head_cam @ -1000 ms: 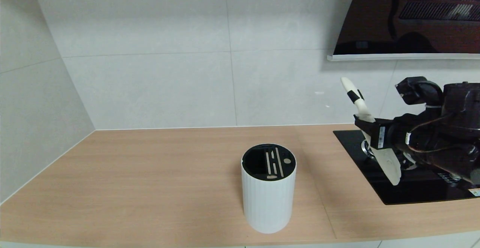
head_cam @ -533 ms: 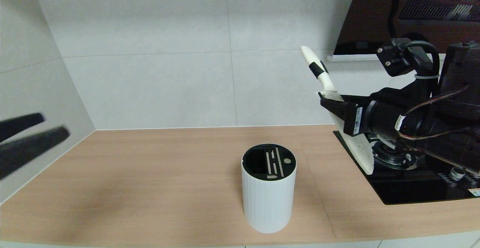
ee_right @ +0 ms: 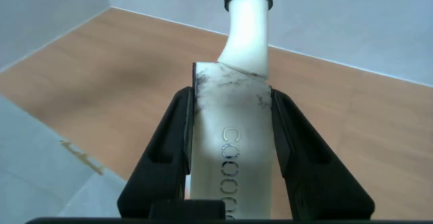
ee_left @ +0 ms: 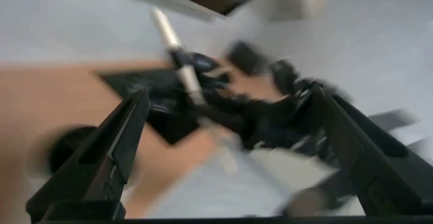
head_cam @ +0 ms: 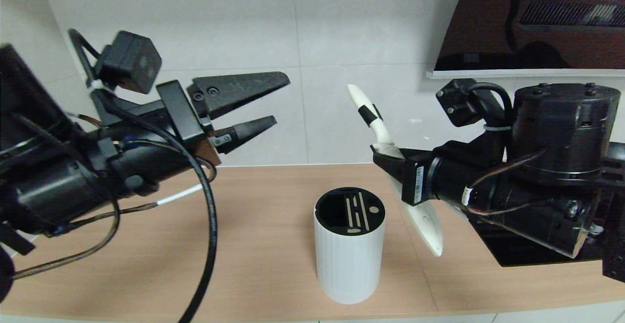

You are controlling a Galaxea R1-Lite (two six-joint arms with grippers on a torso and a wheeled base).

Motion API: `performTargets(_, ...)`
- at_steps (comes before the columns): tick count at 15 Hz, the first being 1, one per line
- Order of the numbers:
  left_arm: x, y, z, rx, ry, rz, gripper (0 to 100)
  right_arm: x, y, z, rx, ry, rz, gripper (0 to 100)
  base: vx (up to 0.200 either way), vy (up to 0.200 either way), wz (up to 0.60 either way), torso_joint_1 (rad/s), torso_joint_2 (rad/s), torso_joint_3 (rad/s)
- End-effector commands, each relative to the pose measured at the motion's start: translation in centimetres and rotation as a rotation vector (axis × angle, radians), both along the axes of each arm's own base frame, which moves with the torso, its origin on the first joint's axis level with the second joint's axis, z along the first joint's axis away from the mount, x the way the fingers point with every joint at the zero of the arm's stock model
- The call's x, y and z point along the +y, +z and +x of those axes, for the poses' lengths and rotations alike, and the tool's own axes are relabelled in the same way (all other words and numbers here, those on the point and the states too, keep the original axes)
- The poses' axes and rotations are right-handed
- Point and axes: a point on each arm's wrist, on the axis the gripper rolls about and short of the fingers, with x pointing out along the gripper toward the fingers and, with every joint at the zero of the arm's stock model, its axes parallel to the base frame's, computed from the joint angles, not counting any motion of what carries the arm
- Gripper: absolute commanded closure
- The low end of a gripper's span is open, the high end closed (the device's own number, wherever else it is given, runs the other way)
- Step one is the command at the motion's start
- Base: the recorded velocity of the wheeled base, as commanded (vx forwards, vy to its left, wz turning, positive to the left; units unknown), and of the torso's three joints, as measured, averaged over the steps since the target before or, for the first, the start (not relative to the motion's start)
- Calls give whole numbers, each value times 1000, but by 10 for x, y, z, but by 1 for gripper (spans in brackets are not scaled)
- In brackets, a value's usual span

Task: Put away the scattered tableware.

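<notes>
A white knife with a black band on its handle is held tilted in the air, blade tip down, by my right gripper, which is shut on it just right of the white cylindrical holder. The holder stands on the wooden counter with a black slotted top. In the right wrist view the blade sits between the gripper's black fingers. My left gripper hangs open above the counter's left part, its tips toward the knife. In the left wrist view the knife and the right arm show blurred between the left fingers.
A black cooktop lies on the counter at the right under my right arm. A dark range hood hangs on the tiled wall above it. The wall corner closes the left side.
My right gripper has carried the knife leftward, toward the holder. My left arm has swung in from the left edge and risen, with its gripper open.
</notes>
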Motion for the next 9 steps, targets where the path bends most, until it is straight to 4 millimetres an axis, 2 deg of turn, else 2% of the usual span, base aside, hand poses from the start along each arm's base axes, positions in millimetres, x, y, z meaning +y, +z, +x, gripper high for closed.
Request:
performTargets(1,-17,-29,19,102,-21,40,0,13,-11,-1,24,24,-24,100,0,0,0,0,0,0)
performTargets(5,-51,-54,31,178,20,79,0,31,-24,-6,36,30,-44,100,0,0,0,0,0,0)
performTargets(7,-62,-63,37,196,63,88,0,35,-26,-5,20,28,-33,100,0,0,0,0,0,0)
performTargets(9,-65,-62,38,194,61,85,0,37,-27,-8,21,38,-34,100,0,0,0,0,0,0)
